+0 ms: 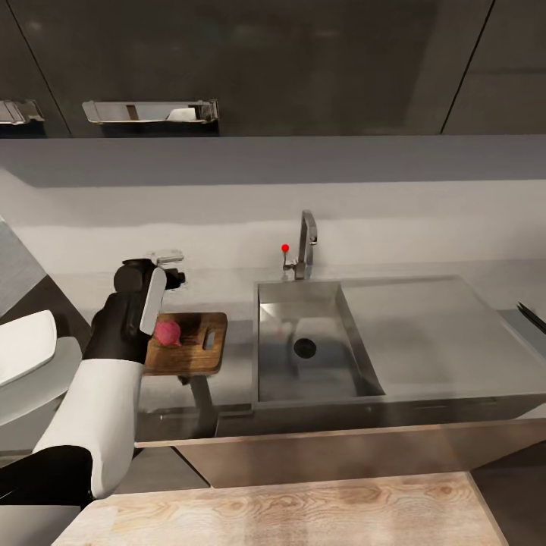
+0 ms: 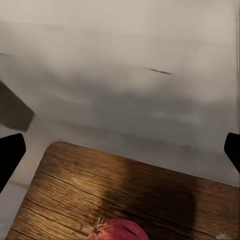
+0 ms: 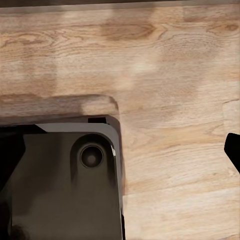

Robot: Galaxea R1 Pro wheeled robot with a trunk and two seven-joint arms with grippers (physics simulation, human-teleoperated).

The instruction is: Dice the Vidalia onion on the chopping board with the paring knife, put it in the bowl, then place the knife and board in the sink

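- Left gripper (image 1: 173, 267) hovering over the far edge of the chopping board (image 1: 199, 345), fingers (image 2: 10, 152) spread wide and empty; probably parted so the onion could be set down.
- Vidalia onion (image 1: 167, 332) resting on the board, just under and behind the fingertips, apart from both; seen in the left wrist view (image 2: 120, 230) at the near edge, between the finger lines but short of them.
- Board lying flat on the countertop (image 1: 239, 337), just left of the sink (image 1: 311, 341); a sensible spot for dicing.
- Right gripper's opening impossible to judge: one dark fingertip (image 3: 232, 147) over the wood floor (image 3: 170, 165).
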